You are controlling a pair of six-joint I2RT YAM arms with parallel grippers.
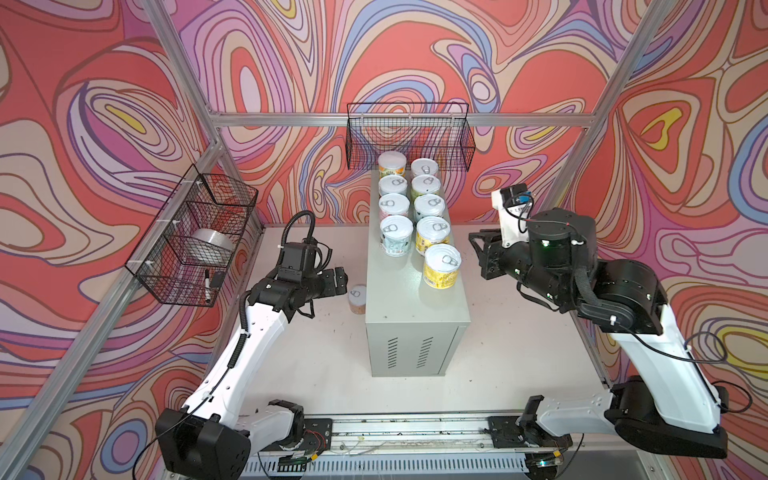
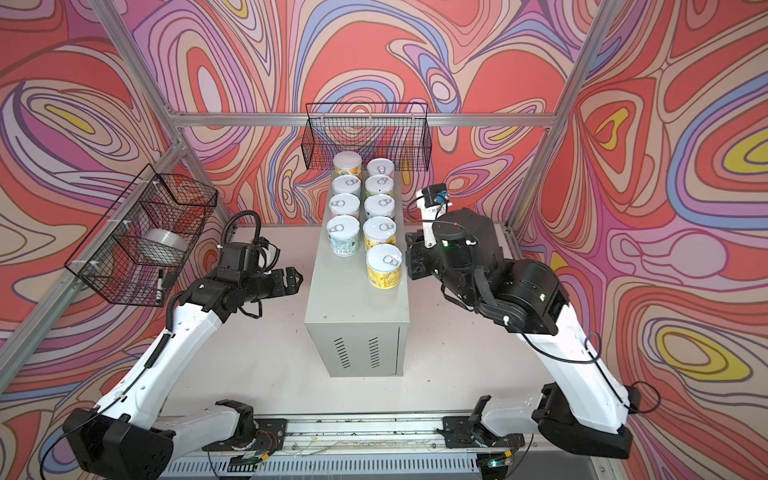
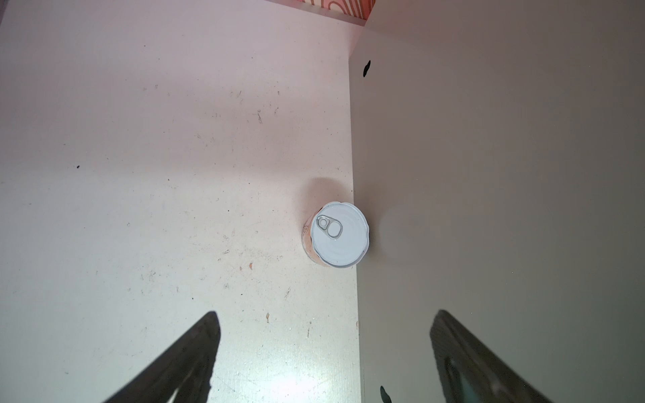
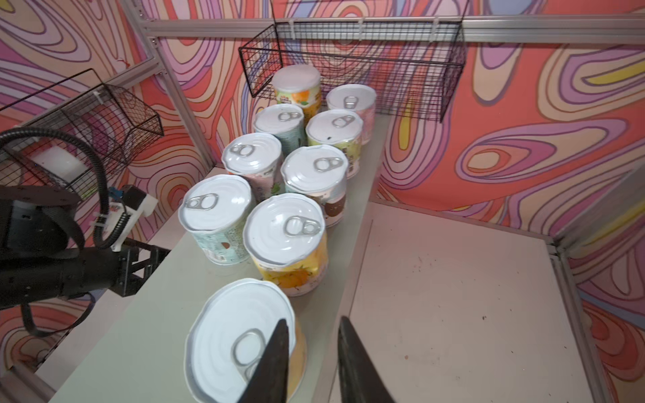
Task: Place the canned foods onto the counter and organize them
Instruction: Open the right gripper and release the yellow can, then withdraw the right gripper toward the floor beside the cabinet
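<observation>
Top views: grey desk [image 1: 399, 291] stands mid-scene on the white desk [image 1: 519, 353]. Nine cans [image 1: 430, 205] sit upright on its top in two rows running toward 12 o'clock: four on the 9 o'clock side, five on the 3 o'clock side. The yellow can [image 1: 441, 266] is at the 6 o'clock end. The tenth can [image 1: 358, 299], seen in a top view, is down on the white desk, tight at 9 o'clock of the grey desk. Left fingers [image 1: 338, 279] are released and above the white desk, near that can. Right fingers [image 1: 482, 253] are slightly open and empty, at 3 o'clock of the yellow can and apart from it.

Left wrist: left fingers [image 3: 195, 352] spread wide, nothing between. Tenth can [image 3: 336, 233] upright, tab up, against the grey desk wall [image 3: 488, 174].

Right wrist: right fingers [image 4: 275, 359] close together, gripping nothing. Yellow can [image 4: 237, 331] just beside them; contact cannot tell. Wire basket [image 4: 349, 62] beyond the rows.
</observation>
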